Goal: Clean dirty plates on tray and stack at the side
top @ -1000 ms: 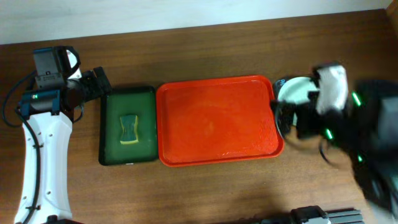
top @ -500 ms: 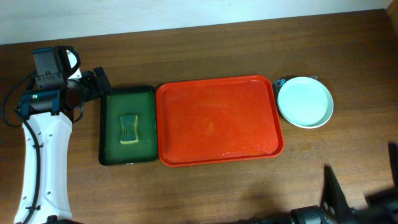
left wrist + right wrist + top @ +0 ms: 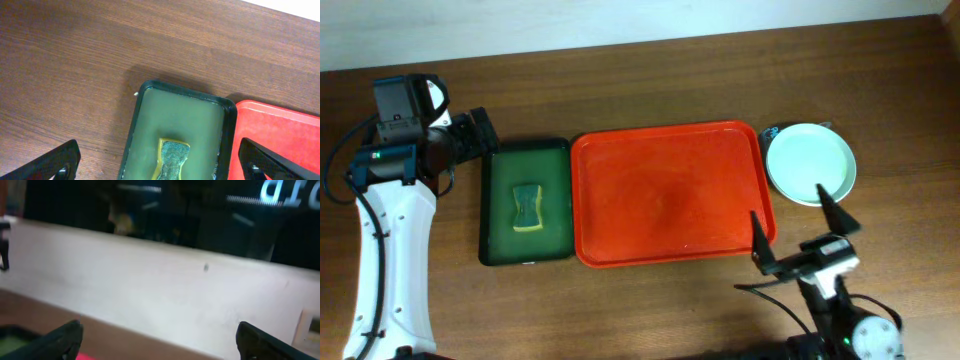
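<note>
The red tray (image 3: 670, 190) lies in the middle of the table with nothing on it; its left edge (image 3: 285, 132) shows in the left wrist view. The plates (image 3: 810, 163) sit stacked on the wood just right of the tray, a pale mint one on top; how many lie beneath I cannot tell. My left gripper (image 3: 478, 133) hovers at the back left corner of the dark green tray, open and holding nothing (image 3: 159, 145). My right gripper (image 3: 798, 228) is near the front edge, right of the tray's front corner, fingers spread wide and empty (image 3: 160, 330). Its wrist view is blurred and faces the wall.
A dark green tray (image 3: 526, 200) sits left of the red one, holding a yellow-and-green sponge (image 3: 527, 207), also in the left wrist view as the sponge (image 3: 172, 159). A small dark object (image 3: 772, 131) lies by the plates' back left rim.
The right arm left the plates, swung out of view, and now stands at the front edge with open fingers. The left arm has not moved.
</note>
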You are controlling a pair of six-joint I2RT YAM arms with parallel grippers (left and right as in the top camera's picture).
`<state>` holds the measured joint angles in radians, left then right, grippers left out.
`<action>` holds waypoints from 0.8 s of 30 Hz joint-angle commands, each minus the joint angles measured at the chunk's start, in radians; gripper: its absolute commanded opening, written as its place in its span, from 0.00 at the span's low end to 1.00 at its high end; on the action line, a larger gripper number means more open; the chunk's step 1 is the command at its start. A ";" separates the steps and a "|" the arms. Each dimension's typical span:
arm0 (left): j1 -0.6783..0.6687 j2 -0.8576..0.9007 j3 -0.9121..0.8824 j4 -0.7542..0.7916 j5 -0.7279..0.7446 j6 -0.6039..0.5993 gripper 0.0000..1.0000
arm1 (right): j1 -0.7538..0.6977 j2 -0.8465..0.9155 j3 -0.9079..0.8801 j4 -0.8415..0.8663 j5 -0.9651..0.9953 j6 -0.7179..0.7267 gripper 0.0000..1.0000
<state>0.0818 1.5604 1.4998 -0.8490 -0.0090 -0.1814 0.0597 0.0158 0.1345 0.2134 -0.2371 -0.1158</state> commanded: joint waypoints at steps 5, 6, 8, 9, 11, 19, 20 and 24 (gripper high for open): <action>0.002 -0.015 0.015 0.000 -0.006 -0.013 0.99 | 0.005 -0.012 -0.129 -0.097 0.004 -0.005 0.98; 0.002 -0.015 0.015 0.000 -0.006 -0.013 0.99 | 0.005 -0.012 -0.129 -0.123 0.006 -0.008 0.98; 0.002 -0.015 0.015 0.000 -0.006 -0.012 0.99 | 0.005 -0.012 -0.129 -0.195 0.009 -0.008 0.98; 0.002 -0.015 0.015 0.000 -0.006 -0.012 0.99 | 0.005 -0.011 -0.129 -0.232 0.009 -0.008 0.98; 0.002 -0.015 0.015 0.000 -0.006 -0.013 0.99 | 0.005 -0.008 -0.129 -0.271 0.010 -0.008 0.98; 0.002 -0.015 0.015 0.000 -0.006 -0.013 0.99 | 0.006 -0.007 -0.129 -0.270 0.009 -0.008 0.98; 0.002 -0.015 0.015 0.000 -0.006 -0.012 0.99 | 0.006 -0.006 -0.129 -0.271 0.009 -0.008 0.98; 0.002 -0.015 0.015 0.000 -0.006 -0.013 0.99 | 0.006 -0.007 -0.129 -0.270 0.009 -0.008 0.98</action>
<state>0.0818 1.5604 1.5002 -0.8490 -0.0086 -0.1814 0.0597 0.0147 0.0109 -0.0521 -0.2337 -0.1165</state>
